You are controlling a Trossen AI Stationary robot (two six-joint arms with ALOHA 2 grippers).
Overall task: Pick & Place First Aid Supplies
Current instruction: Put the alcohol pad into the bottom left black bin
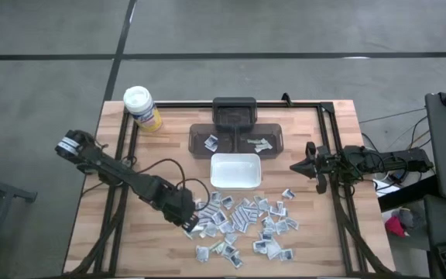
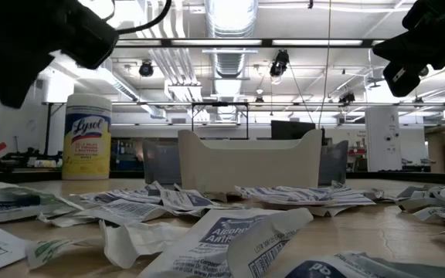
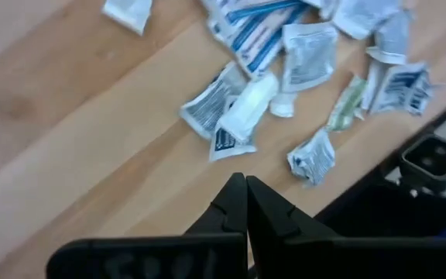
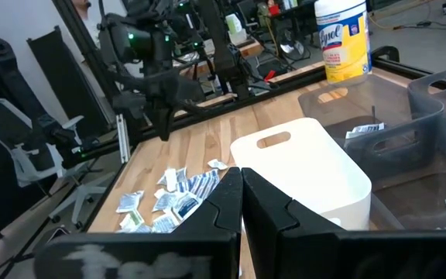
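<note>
1. The left gripper (image 1: 190,222) hung over the wooden table (image 1: 114,232) at the near-left edge of the packet pile, its two dark fingers pressed together with nothing between them.
2. Just beyond its fingertips lay the first aid supplies (image 1: 242,225): dozens of small flat sealed packets, white and grey with bluish print, a few greenish (several crumpled or lying across one another), spread loosely over the boards.
3. In the left wrist view the nearest packets (image 3: 238,116) lay just ahead of the fingertips, apart from them.
4. The right gripper (image 1: 293,166) waited well apart from the pile, fingers together and empty, pointing at the white rectangular plastic tray (image 1: 235,171) beside it.
5. Past the tray stood a smoky clear plastic bin (image 1: 201,139) holding a few packets, and a yellow canister with a white lid (image 1: 142,108).
</note>
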